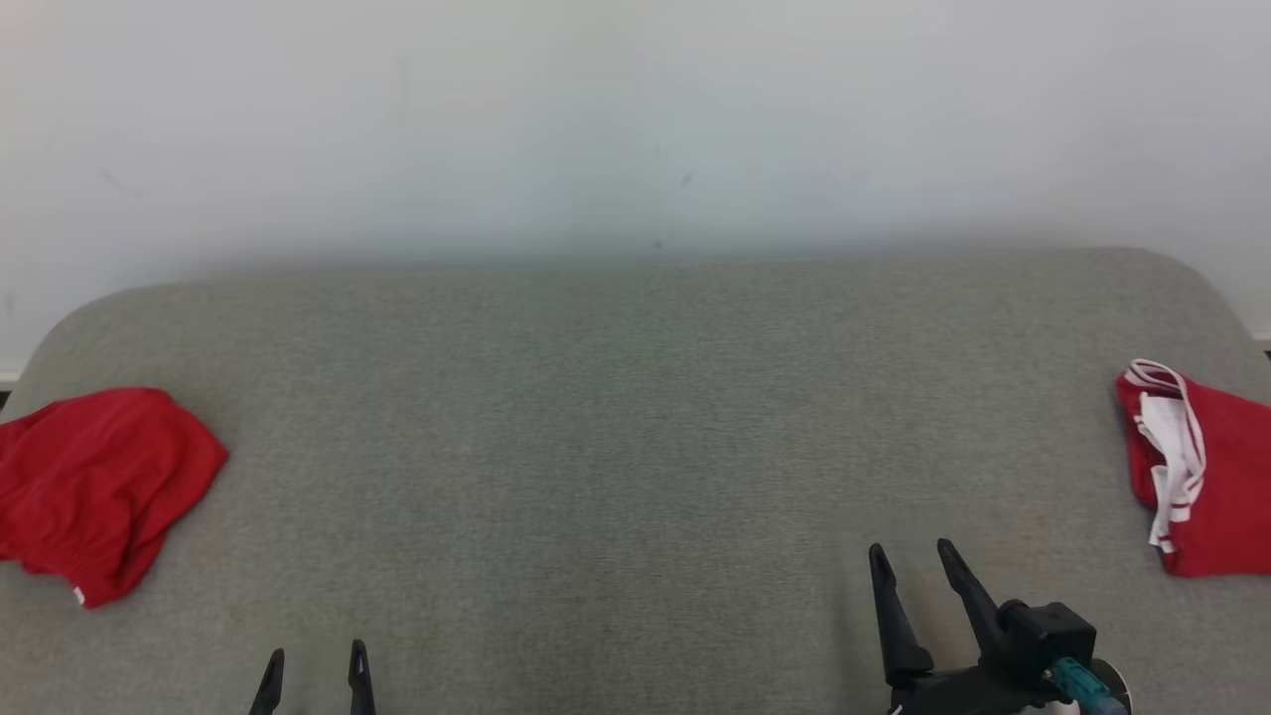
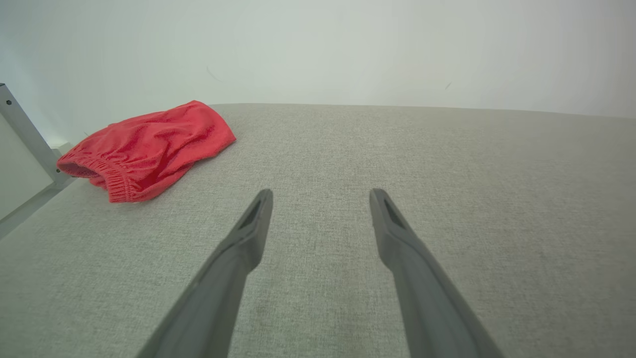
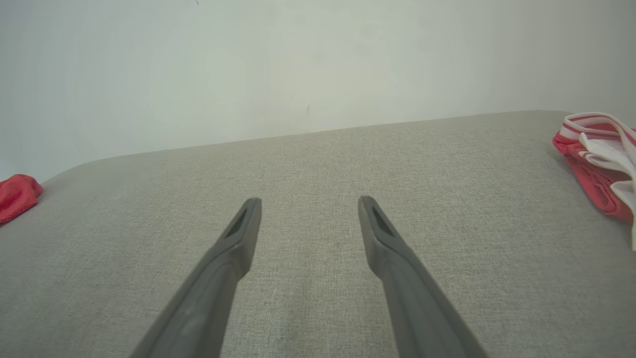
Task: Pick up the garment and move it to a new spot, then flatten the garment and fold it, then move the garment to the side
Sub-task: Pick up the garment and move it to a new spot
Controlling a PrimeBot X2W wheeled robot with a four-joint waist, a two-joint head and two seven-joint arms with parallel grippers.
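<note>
A folded red-and-white garment lies at the far right edge of the grey padded surface; the right wrist view has it at the right border. A plain red garment lies bunched at the far left, its elastic hem facing the left wrist camera. My right gripper hovers open over the front right of the surface, well left of the red-and-white garment, empty. My left gripper stands open at the bottom edge, right of the red garment, empty.
A pale wall rises behind the surface. A grey metal frame stands past the surface's left end in the left wrist view. The red garment also peeks in at the left border of the right wrist view.
</note>
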